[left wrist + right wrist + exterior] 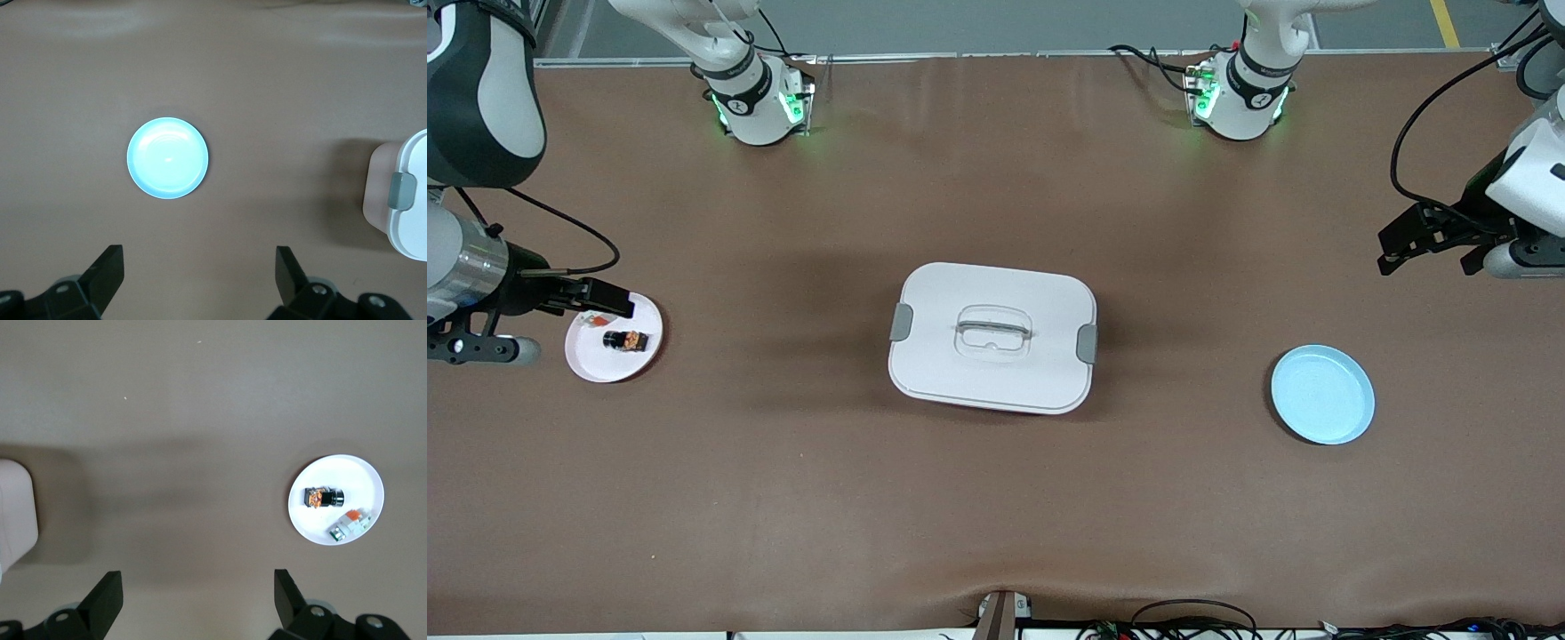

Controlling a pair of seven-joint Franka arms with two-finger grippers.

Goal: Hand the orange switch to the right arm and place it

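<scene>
blue plate (1322, 395) lies bare; orange switch (625, 340) on white plate (596, 366); both grippers released.

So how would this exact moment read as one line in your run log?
orange switch: on white plate | left gripper: open, over table near blue plate | right gripper: open, near white plate

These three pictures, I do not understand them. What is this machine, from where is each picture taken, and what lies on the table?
Two robot arms work at a brown table. The wide picture looks down from across it; the other two come from cameras on the wrists. The left gripper hangs open above a light blue plate, holding nothing. The right gripper hangs open near a white plate, holding nothing. On that plate lie the orange switch and a pale small part. A white lidded box sits mid-table.
</scene>
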